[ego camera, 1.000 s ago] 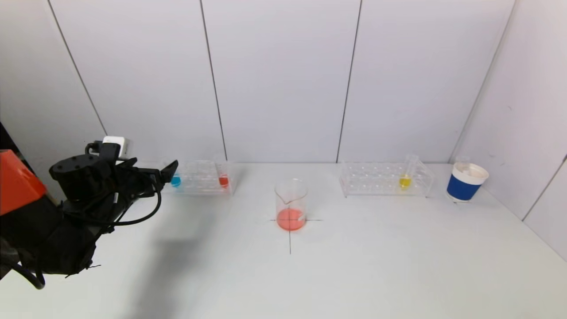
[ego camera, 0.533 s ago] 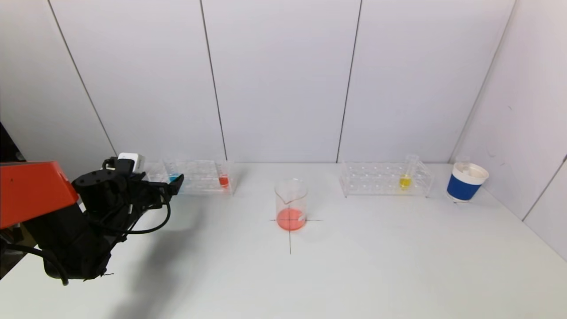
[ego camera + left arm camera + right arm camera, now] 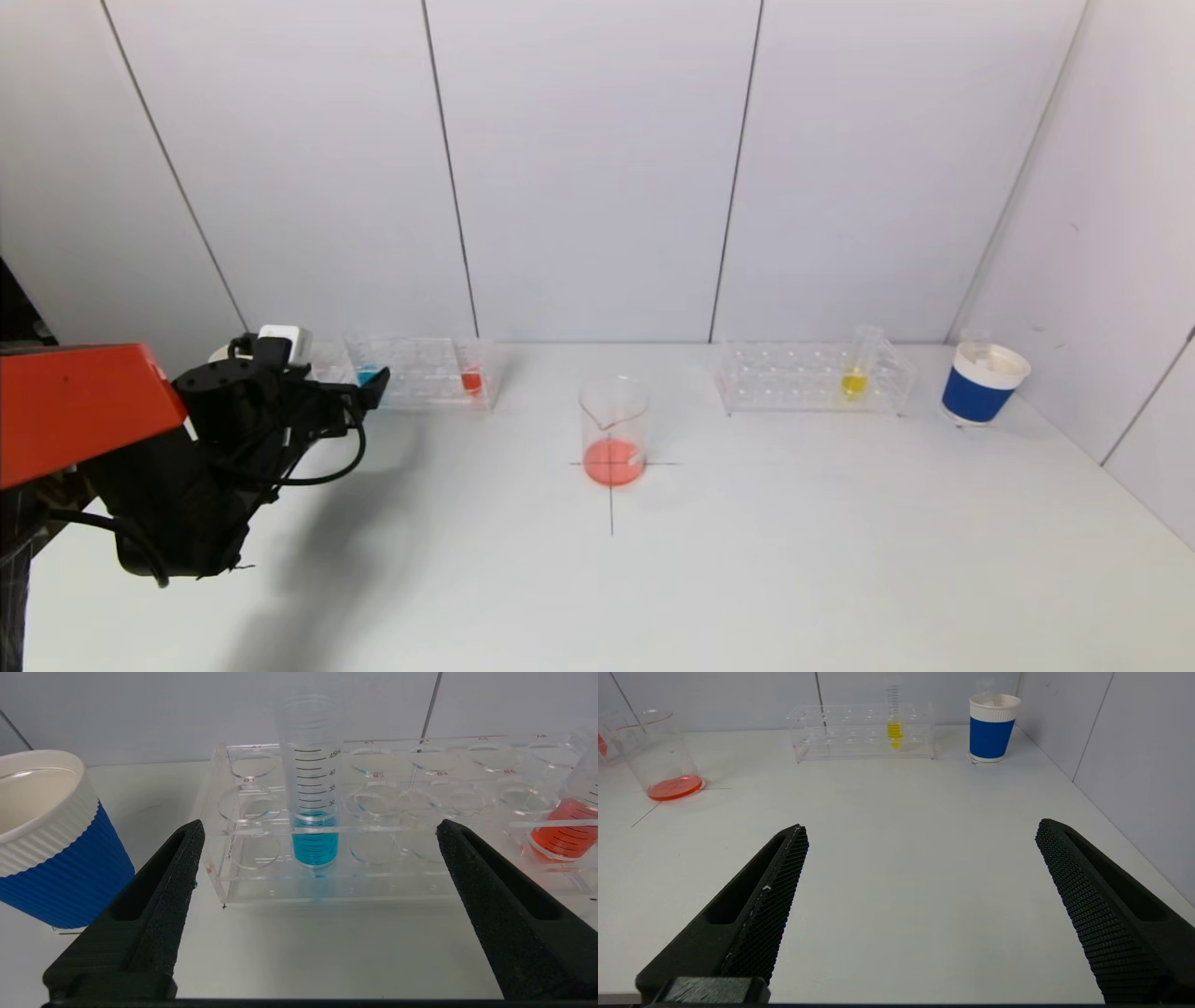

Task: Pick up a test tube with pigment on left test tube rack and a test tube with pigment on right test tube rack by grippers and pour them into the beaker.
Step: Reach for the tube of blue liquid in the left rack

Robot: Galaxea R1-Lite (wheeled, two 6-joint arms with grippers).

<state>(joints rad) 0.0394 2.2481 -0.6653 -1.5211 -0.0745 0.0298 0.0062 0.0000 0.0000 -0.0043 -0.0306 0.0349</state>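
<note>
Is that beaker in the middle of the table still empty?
No, the beaker already holds a shallow layer of orange-red liquid at its bottom, plain in the head view.

Blue cup [image 3: 51,858] stands well clear of blue tube's [image 3: 314,826] left flank.

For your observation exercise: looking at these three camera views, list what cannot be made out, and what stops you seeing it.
- Right tool: absent from the head view, outside its edges.
- Blue test tube: head view, partly hidden behind the left tool.
- Left blue cup: cut off by the left wrist view's edge.
- Red test tube: top cut off there too.
</note>
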